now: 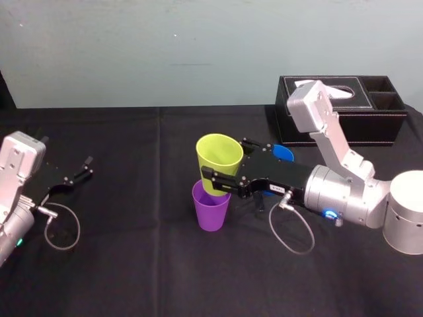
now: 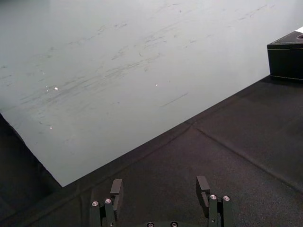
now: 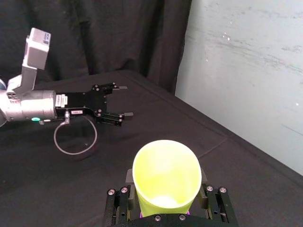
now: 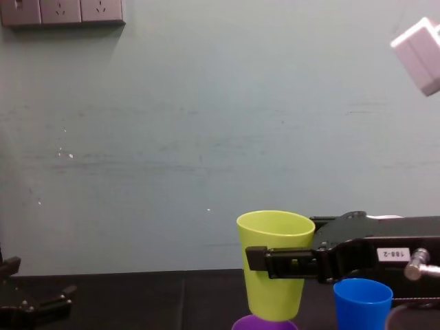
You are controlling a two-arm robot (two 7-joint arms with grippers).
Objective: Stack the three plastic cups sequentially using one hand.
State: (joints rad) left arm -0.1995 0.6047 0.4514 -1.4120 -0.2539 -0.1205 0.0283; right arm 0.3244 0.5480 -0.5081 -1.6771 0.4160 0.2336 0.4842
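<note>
Wide black table (image 1: pixel 132 264), ending at the back against a pale wall (image 1: pixel 132 53). Much free cloth in front and on the left side; open cloth also from the middle down to the near edge. At the far right corner, a black tissue box (image 1: pixel 344 112). Just before it, the blue cup (image 1: pixel 284 152), upright, partly hidden behind the right arm (image 1: pixel 344 198).

Near the left edge, the left end effector (image 1: pixel 82 168), low over the table, parked, fingers spread wide apart and holding nothing. Well apart from all three cups.

At the middle of the table, the purple cup (image 1: pixel 211 210), upright, mouth up. Directly over it, the yellow-green cup (image 1: pixel 221 150), nearly upright, bottom at the purple rim. Cannot tell if already a little inside the mouth or only just above it.

Reaching in from the right, the right end effector (image 1: pixel 223 158), closed on the yellow-green cup at about mid-height, one finger on the near side, the other on the far side. In the chest view, near finger across the front of the cup, below the rim. Blue cup there lower and to the right, under the black body with the white number label (image 4: pixel 392 254). Near to the other two cups but not touching them.
</note>
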